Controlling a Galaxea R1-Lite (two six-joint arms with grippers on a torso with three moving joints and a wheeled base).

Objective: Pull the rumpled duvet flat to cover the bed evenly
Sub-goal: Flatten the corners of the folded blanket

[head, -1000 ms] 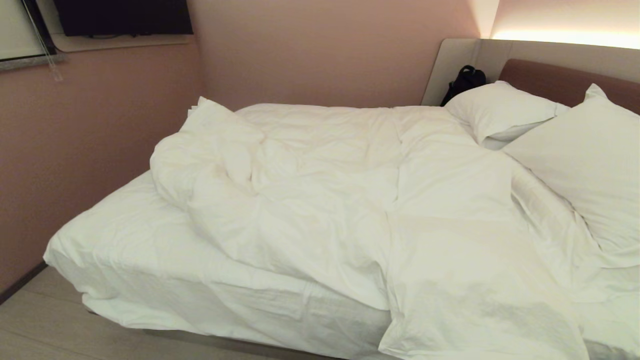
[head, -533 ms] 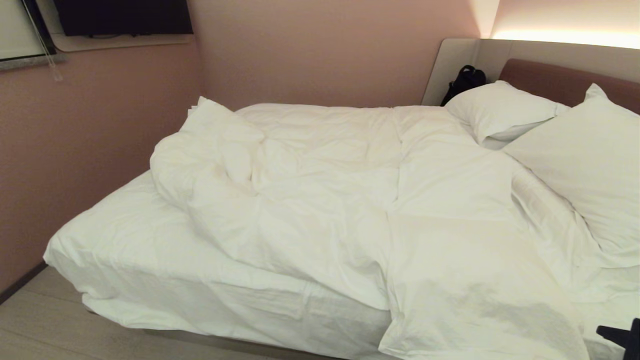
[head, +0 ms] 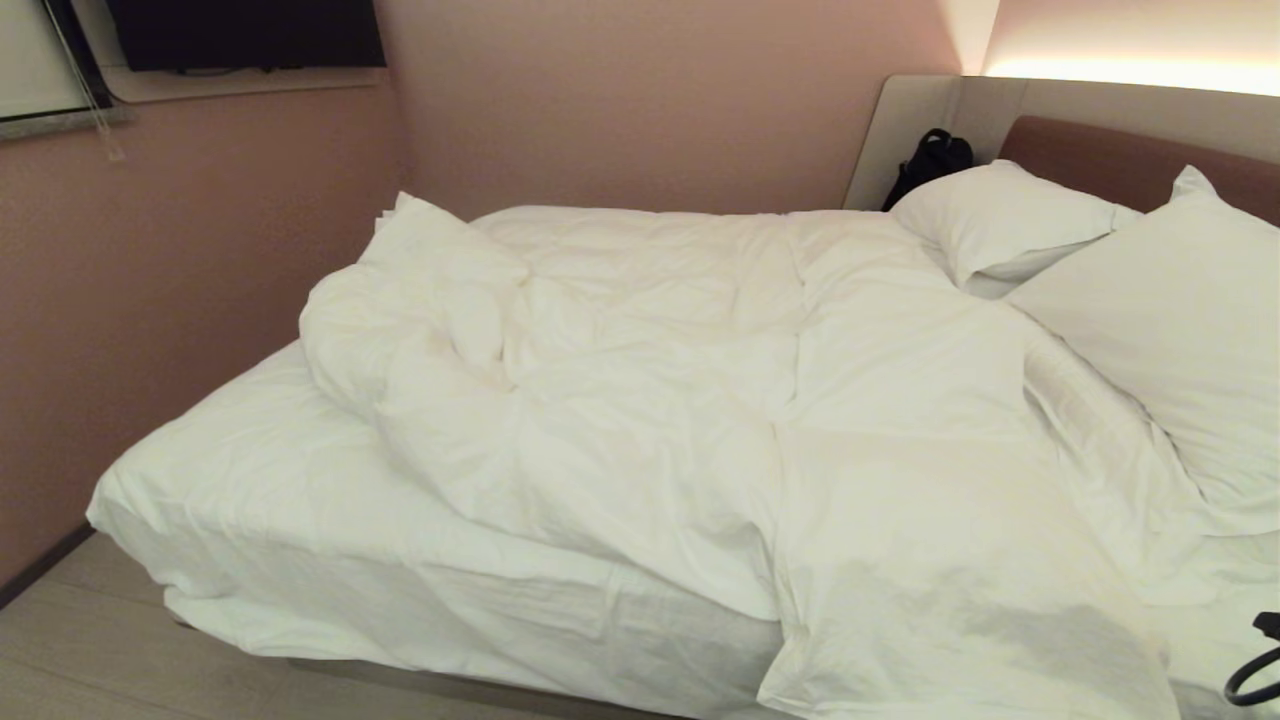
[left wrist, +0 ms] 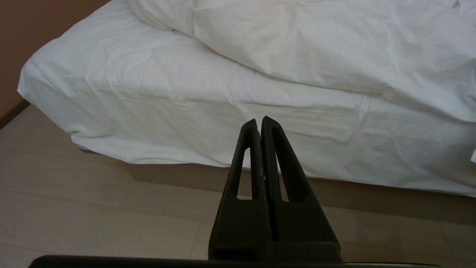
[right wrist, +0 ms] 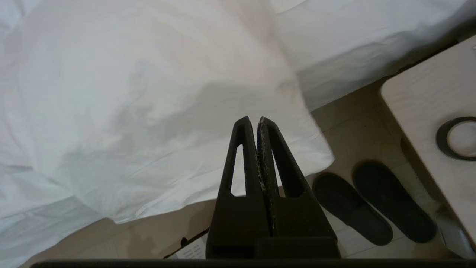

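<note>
Two hands show, both closed on nothing. In its wrist view the right hand (right wrist: 258,120) hangs with its fingers pressed together over the duvet (right wrist: 141,96) where it spills off the bed's near side toward the floor; no cloth sits between the fingers. Beyond that hanging edge, a pair of dark slippers (right wrist: 372,206) lies on the floor (right wrist: 346,149), just beside a pale desk (right wrist: 420,96) that carries a roll of dark tape (right wrist: 459,137). A slip of printed paper (right wrist: 191,249) lies on the floor under the hand. In the head view only a dark cable loop (head: 1258,672) of that arm shows at the lower right corner.

The left hand (left wrist: 259,121) is also shut, fingers touching, and hangs over the floor (left wrist: 93,208) facing the side of the bed (left wrist: 178,175) near its foot corner, apart from the sheet (left wrist: 148,89).

From the head view, the duvet (head: 720,400) lies rumpled across the bed's middle and head half, bunched into a thick heap toward the wall-side edge and draped over the near edge on the right. The foot end of the mattress is left uncovered, showing bare sheet (head: 270,490). Two pillows (head: 1000,220) lean at the headboard (head: 1120,160), and a black bag (head: 930,160) sits at the far corner behind them.
</note>
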